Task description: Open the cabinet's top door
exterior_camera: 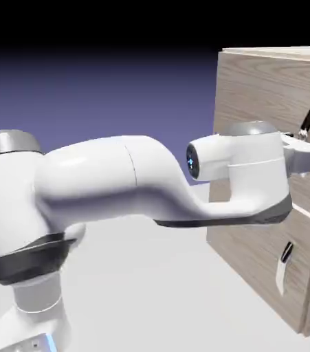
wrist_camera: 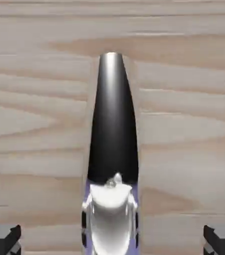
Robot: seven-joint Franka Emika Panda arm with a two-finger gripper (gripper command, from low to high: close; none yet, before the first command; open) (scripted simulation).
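The Franka Panda's end effector is spread wide in the hand view, its two fingertips at the lower left and lower right corners, with the top door's bar handle running up the middle between them and a gap showing on either side. In the exterior view the top door fills the upper right of the frame, looking closed on the wood-grain cabinet, with the hand right up at its handle. The likely next step is closing on the bar, and the main risk is depth: if the fingertips sit too shallow, they could slip off the smooth metal once the arm pulls. An off-centre squeeze might let one finger push the handle sideways. A straight backward pull could also wrench the grip loose — a hinged door would need an arc — while pressing too deep could jam the fingertips against the panel.
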